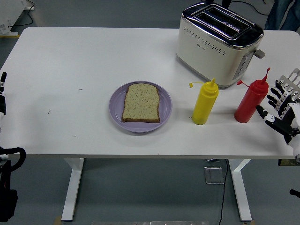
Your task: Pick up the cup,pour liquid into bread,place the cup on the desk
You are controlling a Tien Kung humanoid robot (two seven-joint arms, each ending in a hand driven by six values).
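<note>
We see the left robot hand cut off at the edge, fingers unclear, right robot hand spread empty beside the red bottle, bread on purple plate, yellow bottle, toaster, white counter.

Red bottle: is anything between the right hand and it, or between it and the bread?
Nothing separates the right hand from the red bottle. The yellow bottle stands between the red bottle and the bread on the purple plate.
</note>
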